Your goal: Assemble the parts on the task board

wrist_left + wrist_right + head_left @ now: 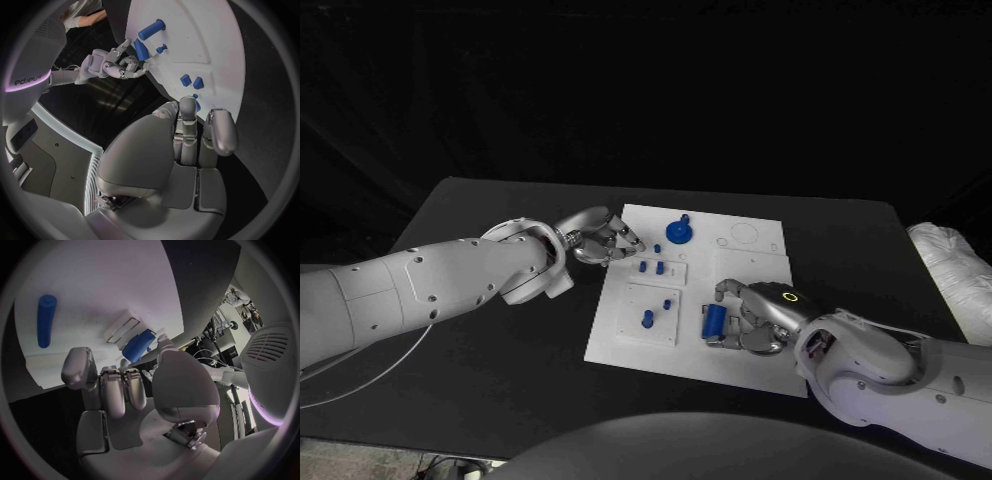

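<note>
The white task board [754,368] lies in the middle of the black table. My right hand [759,316] hangs over its near right part and grips a blue cylinder [714,320] [139,345] between thumb and fingers; the left wrist view shows that cylinder [140,50] at the right hand [112,65]. My left hand [603,238] [187,150] is at the board's far left edge with its fingers curled in, one fingertip beside a small blue piece [197,104]; whether it is pinched is unclear. On the board are a round blue knob [679,232], four small blue pieces [651,267] and a blue peg [648,319] [45,320].
A white wrapped bundle [949,270] lies at the table's right edge. A thin cable [372,370] hangs under my left arm at the left. Bare black tabletop [502,350] stretches to the left of the board and in front of it.
</note>
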Controlling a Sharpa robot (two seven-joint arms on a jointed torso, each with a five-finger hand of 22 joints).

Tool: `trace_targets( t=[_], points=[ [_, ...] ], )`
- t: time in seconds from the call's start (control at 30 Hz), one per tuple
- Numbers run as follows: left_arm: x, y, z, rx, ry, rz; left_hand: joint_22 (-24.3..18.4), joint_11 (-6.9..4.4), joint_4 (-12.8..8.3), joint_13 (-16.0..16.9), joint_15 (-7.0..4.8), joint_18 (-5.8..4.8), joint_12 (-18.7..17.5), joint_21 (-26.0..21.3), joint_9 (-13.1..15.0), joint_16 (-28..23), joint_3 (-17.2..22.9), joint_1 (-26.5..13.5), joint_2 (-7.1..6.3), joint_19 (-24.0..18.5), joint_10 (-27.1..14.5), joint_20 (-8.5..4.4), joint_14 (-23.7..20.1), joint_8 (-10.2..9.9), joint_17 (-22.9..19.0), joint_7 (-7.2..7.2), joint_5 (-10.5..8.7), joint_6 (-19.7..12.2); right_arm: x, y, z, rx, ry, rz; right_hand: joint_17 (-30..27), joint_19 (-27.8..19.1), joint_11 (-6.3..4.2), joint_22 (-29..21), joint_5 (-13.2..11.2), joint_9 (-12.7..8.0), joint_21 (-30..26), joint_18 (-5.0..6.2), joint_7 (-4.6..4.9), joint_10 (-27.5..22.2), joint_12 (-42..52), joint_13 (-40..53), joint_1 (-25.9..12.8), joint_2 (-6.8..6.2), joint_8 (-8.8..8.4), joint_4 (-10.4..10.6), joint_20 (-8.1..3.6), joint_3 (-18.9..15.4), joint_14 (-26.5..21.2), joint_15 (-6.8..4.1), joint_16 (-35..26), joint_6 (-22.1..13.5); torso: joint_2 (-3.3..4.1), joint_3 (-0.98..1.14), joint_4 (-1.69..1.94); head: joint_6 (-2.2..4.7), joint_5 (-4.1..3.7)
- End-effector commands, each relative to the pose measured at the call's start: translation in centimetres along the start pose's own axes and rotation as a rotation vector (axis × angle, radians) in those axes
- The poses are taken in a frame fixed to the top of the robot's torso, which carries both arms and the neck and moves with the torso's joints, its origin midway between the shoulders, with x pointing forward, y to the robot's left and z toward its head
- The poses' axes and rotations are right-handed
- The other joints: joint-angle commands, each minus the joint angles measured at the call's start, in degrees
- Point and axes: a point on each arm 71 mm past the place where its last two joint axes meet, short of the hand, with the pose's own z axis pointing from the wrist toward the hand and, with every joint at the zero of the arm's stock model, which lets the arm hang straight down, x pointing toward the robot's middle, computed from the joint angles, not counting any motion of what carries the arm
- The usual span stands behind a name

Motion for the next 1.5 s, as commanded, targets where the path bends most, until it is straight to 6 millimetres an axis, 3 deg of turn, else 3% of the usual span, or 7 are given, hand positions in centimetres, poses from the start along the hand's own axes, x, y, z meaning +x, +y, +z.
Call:
trace_targets(
  t=[0.03, 0.23, 0.43, 0.57, 0.73, 0.93, 1.5],
  points=[
    [0.23, -0.15, 0.09, 0.004, 0.019, -0.006, 9.68, 0.19, 0.11, 0.01, 0.09, 0.53, -0.22, -0.25, 0.09, -0.02, 0.43, 0.25, -0.52, -0.34, 0.45, 0.14, -0.32, 0.24, -0.12, 0.15, 0.29, 0.11, 0.42, 0.04, 0.01, 0.002, 0.043, -0.023, 15.10, -0.55, 0.30, 7.16, 1.19, 0.04, -0.54, 1.02, 0.89, 5.96, 0.22, 15.10, 0.24, 0.25, 1.11, -0.06, 0.06, 0.17, 5.98, 0.08, 0.20, -0.71, 0.00, 0.01, -0.02, -0.01, 0.04],
    [0.29, -0.15, 0.13, 0.003, 0.024, -0.007, 9.68, 0.19, 0.11, 0.01, 0.09, 0.53, -0.22, -0.25, 0.09, -0.02, 0.43, 0.25, -0.52, -0.34, 0.45, 0.14, -0.32, 0.24, -0.12, 0.15, 0.29, 0.11, 0.55, 0.11, 0.05, -0.009, 0.050, -0.015, 15.10, -0.82, 0.06, 7.06, 11.07, 0.25, -1.16, 1.11, 0.64, 5.96, 0.22, 15.10, 2.33, 1.38, 4.88, -0.76, -0.08, 0.88, 5.98, -0.08, 0.20, -1.47, 0.02, 0.01, -0.03, -0.01, 0.10],
    [0.34, -0.16, 0.17, 0.001, 0.027, -0.008, 9.68, 0.19, 0.11, 0.01, 0.09, 0.53, -0.22, -0.25, 0.09, -0.02, 0.43, 0.25, -0.52, -0.34, 0.45, 0.14, -0.32, 0.24, -0.12, 0.15, 0.29, 0.11, 0.55, 0.13, 0.08, -0.019, 0.045, 0.002, 15.10, -1.02, -0.25, 7.01, 27.32, -0.30, -1.72, 1.19, 0.36, 5.96, 0.22, 15.10, 4.19, 2.19, 8.77, -1.45, -0.32, 1.78, 5.98, -0.32, 0.20, -2.65, 0.01, 0.01, -0.01, -0.01, 0.21],
    [0.36, -0.14, 0.18, -0.001, 0.029, -0.009, 9.68, 0.19, 0.11, 0.01, 0.09, 0.53, -0.22, -0.25, 0.09, -0.02, 0.43, 0.25, -0.52, -0.34, 0.45, 0.14, -0.32, 0.24, -0.12, 0.15, 0.29, 0.11, 0.51, 0.13, 0.08, -0.025, 0.039, 0.017, 15.10, -1.05, -0.48, 7.02, 33.78, -0.90, -1.85, 1.20, 0.21, 5.96, 0.22, 15.10, 4.06, 2.39, 10.32, -1.03, -0.44, 2.49, 5.98, -0.50, 0.20, -2.80, 0.01, 0.02, -0.01, -0.01, 0.28],
    [0.36, -0.09, 0.19, -0.005, 0.031, -0.009, 9.66, 0.24, 0.13, 0.01, 0.12, 0.54, -0.22, -0.33, 0.10, -0.05, 0.56, 0.25, -0.55, -0.38, 0.53, 0.15, -0.38, 0.26, -0.20, 0.19, 0.31, 0.15, 0.53, 0.11, 0.09, -0.031, 0.042, 0.029, 15.10, -1.18, -0.81, 6.98, 36.81, -1.84, -2.14, 1.26, 0.04, 5.96, 0.22, 15.10, 3.34, 2.67, 11.42, -0.46, -0.62, 3.11, 5.98, -0.74, 0.20, -2.21, -0.02, 0.00, -0.02, -0.01, 0.35],
    [0.35, -0.04, 0.19, -0.009, 0.032, -0.009, 9.66, 0.24, 0.13, 0.01, 0.12, 0.54, -0.22, -0.33, 0.10, -0.05, 0.56, 0.25, -0.55, -0.38, 0.53, 0.15, -0.38, 0.26, -0.20, 0.19, 0.31, 0.15, 0.55, 0.06, 0.08, -0.036, 0.045, 0.036, 15.10, -1.48, -1.14, 6.87, 38.06, -3.16, -2.69, 1.36, -0.13, 5.96, 0.22, 15.10, 1.80, 3.04, 11.81, -0.18, -0.84, 3.52, 5.98, -1.00, 0.20, -1.71, -0.01, 0.01, -0.02, -0.01, 0.42],
    [0.31, 0.02, 0.13, -0.012, 0.030, -0.009, 9.66, 0.27, 0.15, 0.00, 0.15, 0.54, -0.23, -0.34, 0.10, -0.09, 0.66, 0.23, -0.60, -0.39, 0.57, 0.17, -0.44, 0.26, -0.28, 0.23, 0.31, 0.13, 0.34, 0.03, -0.13, -0.061, 0.027, 0.045, 15.10, -2.31, -1.49, 6.69, 40.68, -8.86, -3.86, 1.48, -0.19, 5.96, 0.22, 15.10, -2.97, 3.65, 10.37, -0.12, -1.13, 5.36, 5.98, -1.27, 0.20, -3.83, -0.01, 0.02, -0.02, -0.01, 0.57]
  ],
)
